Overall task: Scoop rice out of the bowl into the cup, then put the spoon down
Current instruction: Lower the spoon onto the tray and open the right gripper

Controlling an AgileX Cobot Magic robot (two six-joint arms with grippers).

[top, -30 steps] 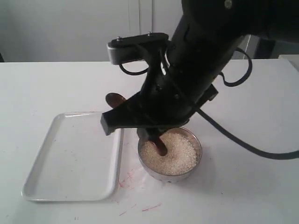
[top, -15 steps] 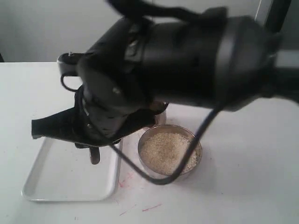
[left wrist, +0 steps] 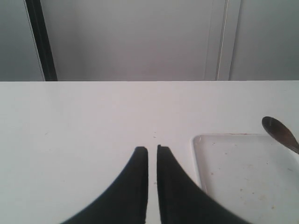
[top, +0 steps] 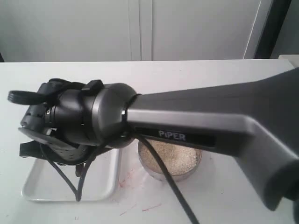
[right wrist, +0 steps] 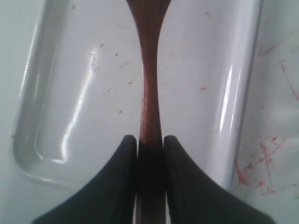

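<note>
My right gripper (right wrist: 150,140) is shut on the slim handle of the dark reddish-brown wooden spoon (right wrist: 149,84), which points out over the white tray (right wrist: 79,107). The spoon's oval scoop (left wrist: 279,132) shows at the tray's far edge in the left wrist view. In the exterior view the right arm (top: 84,119) reaches across to the left above the tray (top: 46,184) and hides its own fingers. The steel bowl (top: 198,157) holds pale rice (top: 173,156) just right of the tray. The cup is hidden. My left gripper (left wrist: 152,150) hovers over bare table, slightly open, holding nothing.
Red marks (top: 126,179) stain the white table between tray and bowl. A black cable (top: 163,172) hangs from the right arm across the bowl's front. A pale wall (top: 140,28) stands behind the table.
The right arm has swung left from the bowl to above the tray, carrying the spoon. The arm now hides the spot behind the bowl.
</note>
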